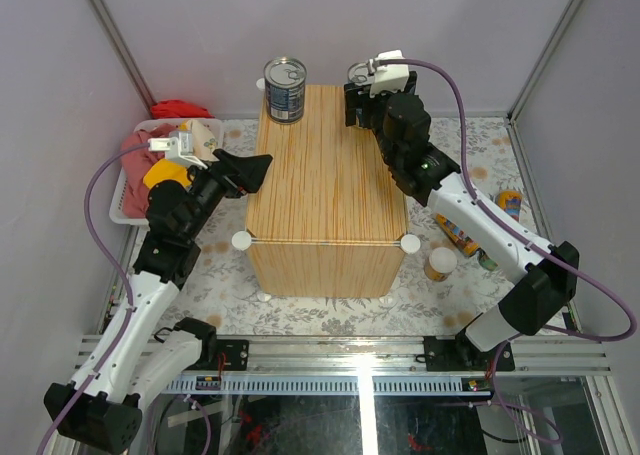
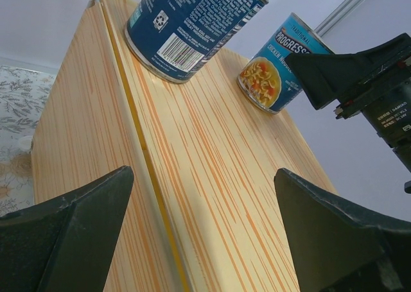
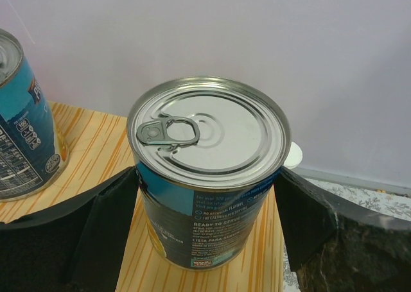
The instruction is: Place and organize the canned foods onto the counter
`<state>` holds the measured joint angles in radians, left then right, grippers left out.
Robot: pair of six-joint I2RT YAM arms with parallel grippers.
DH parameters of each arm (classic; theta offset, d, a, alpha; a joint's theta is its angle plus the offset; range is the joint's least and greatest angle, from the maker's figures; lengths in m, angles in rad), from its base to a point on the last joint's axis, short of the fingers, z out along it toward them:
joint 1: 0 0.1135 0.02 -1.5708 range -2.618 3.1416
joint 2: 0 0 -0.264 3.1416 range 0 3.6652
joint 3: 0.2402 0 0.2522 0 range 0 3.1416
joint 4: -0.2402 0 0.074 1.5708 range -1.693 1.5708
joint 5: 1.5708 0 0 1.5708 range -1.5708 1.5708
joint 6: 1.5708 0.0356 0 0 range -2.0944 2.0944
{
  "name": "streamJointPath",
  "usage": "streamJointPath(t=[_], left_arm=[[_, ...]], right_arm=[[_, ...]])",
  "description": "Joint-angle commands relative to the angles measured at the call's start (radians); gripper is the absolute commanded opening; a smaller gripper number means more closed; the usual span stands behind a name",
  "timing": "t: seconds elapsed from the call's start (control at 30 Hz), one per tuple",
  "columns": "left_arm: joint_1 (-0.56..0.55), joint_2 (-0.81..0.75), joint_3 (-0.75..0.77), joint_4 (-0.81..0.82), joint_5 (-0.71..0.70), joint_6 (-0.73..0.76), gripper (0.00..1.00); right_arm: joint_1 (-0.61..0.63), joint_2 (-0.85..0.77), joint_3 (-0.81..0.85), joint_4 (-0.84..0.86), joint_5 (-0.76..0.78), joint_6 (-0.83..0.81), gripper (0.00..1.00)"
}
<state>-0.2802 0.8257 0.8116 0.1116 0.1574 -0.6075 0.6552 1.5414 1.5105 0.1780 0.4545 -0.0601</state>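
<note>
Right end effector (image 3: 205,180) grips can (image 3: 209,131); second can (image 3: 22,131) beside

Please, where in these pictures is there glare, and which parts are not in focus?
Top view: a bright glare streak on the glossy panel under the arm bases; the wooden box is evenly lit. Left wrist view: the left gripper's fingers are dark and soft, the first can fairly sharp. Right wrist view: the second can is sharp, its lid only mildly shiny.

Setting: robot lab test cell.
Walls: plain pale panels (image 1: 330,15) in metal framing (image 1: 112,30) box me in.
Base: my left arm (image 1: 150,275) and right arm (image 1: 490,235) bolt to an aluminium rail (image 1: 330,352).
Floor: floral mat (image 1: 330,315).
</note>
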Motion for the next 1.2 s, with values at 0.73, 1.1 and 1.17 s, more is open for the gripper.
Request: streamJointPath(t=[0.73,1.1,1.17], left_arm=[[0.005,-0.013,0.032,0.014,0.010,0.023,0.91],[0.005,-0.012,0.050,0.009,0.008,0.019,0.93],[0.004,-0.012,0.051,0.010,0.008,0.015,0.93]], right_arm=[[0.007,0.070,0.136,0.066,0.016,0.054,0.67],[0.007,0.009,0.156,-0.037,0.049,0.084,1.00],[0.007,-0.007,0.146,-0.046,0.048,0.095,1.00]])
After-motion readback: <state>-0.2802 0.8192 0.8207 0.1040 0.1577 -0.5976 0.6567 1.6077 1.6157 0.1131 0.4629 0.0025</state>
